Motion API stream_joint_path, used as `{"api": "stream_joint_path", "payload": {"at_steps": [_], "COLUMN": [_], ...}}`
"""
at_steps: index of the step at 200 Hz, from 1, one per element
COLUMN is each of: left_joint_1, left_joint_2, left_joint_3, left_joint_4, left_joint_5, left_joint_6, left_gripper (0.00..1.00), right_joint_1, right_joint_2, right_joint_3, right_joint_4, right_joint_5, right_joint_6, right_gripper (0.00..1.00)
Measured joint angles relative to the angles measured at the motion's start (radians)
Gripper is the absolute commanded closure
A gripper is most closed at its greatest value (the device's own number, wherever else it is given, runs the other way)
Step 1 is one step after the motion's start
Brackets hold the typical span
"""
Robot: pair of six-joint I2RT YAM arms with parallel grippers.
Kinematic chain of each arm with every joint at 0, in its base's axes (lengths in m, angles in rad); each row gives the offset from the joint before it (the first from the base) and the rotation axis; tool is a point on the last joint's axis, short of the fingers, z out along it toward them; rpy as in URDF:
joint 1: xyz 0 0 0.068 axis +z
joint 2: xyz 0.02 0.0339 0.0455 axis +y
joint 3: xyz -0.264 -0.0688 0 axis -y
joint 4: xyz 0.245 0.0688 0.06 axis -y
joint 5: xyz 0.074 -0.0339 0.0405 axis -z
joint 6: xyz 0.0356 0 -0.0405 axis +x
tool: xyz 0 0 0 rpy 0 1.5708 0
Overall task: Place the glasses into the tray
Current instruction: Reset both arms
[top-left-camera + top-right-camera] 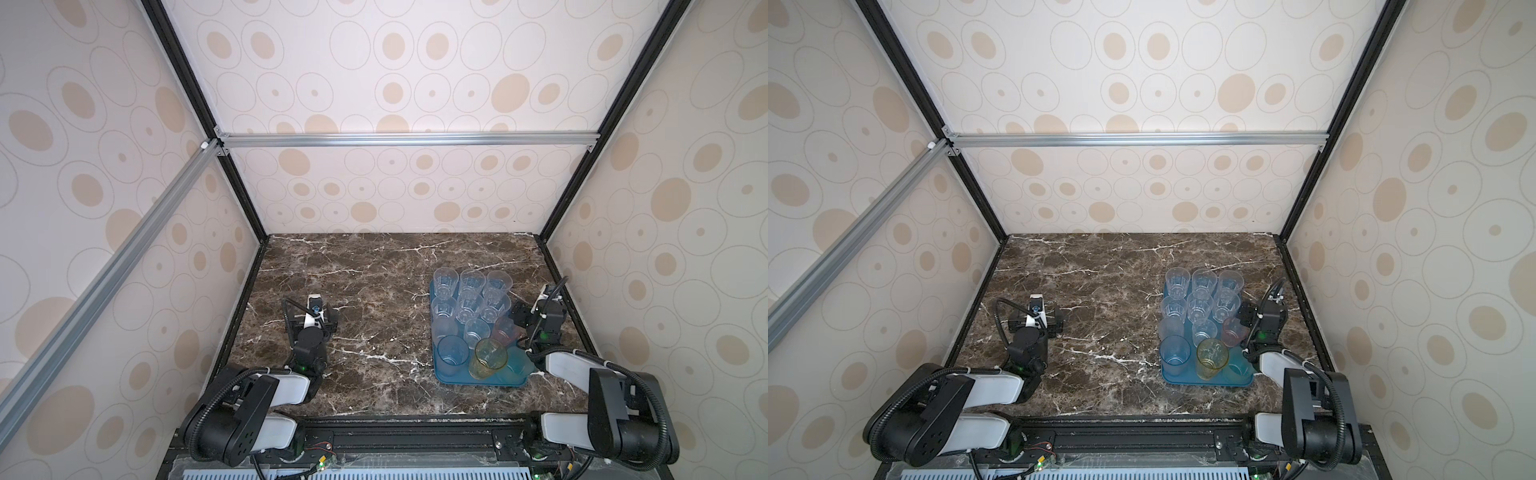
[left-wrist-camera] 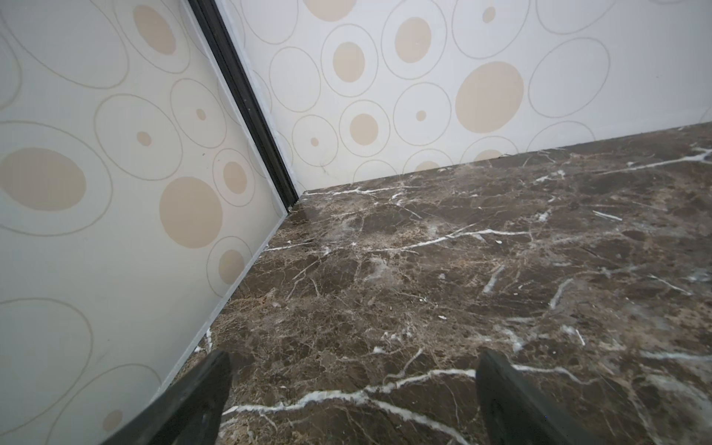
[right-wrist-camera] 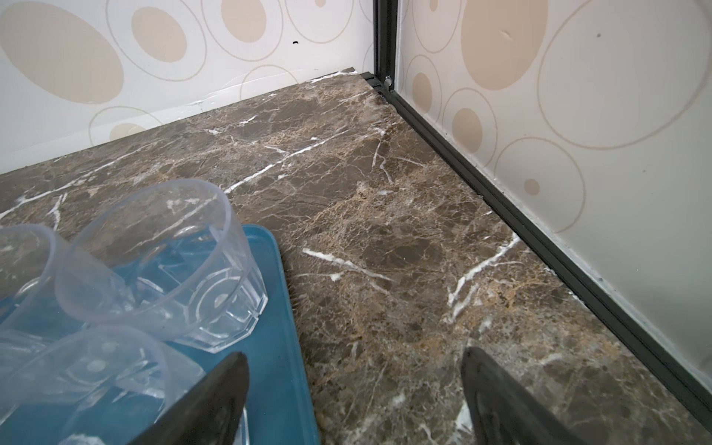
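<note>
The glasses [image 1: 469, 309] look light, slippery and tippy on the tray [image 1: 457, 379]; we would pinch one at its rim. Our left gripper [image 2: 352, 389] and right gripper [image 3: 354, 385] gape wide, empty.

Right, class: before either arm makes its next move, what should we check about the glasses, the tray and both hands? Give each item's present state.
1. No glasses on the table: ok; in both top views all stand on the tray.
2. Left hand open and empty: ok.
3. Right hand open and empty: ok.
4. Right hand clear of the nearest clear glass: cannot tell; one finger is close beside it, over the tray.
5. Every glass upright: cannot tell; the teal glass at the tray's near corner blends into the tray.
</note>
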Motion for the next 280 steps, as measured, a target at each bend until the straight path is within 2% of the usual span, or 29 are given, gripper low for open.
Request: {"api": "stream_joint_path", "payload": {"at_steps": [78,126,188,280], "left_joint_1": [0.012,0.012,0.012,0.012], "left_joint_2": [0.050,0.049,0.049,0.023], "left_joint_3": [-0.040,-0.048,-0.048,-0.080], "left_joint_4": [0.166,0.191,0.195,0.203], "left_joint_5": [0.023,0.027,0.030,0.009], "left_joint_6": [0.045,0.049,0.052,0.056], "left_gripper": [0.01,0.01,0.01,0.01], "right_joint_1": [0.001,0.007,0.031,0.031], "right_joint_2": [-0.023,0.041,0.079,0.131], "right_joint_3": [-0.128,-0.145,-0.140,-0.115], "right_joint_4": [0.195,0.347,0.392,0.420], "right_joint_5": [-0.070,-0.129,-0.188,-0.196], "right_joint_6": [-0.022,-0.047,-0.096,-0.101], "right_gripper": [0.11,0.11,0.11,0.11]}}
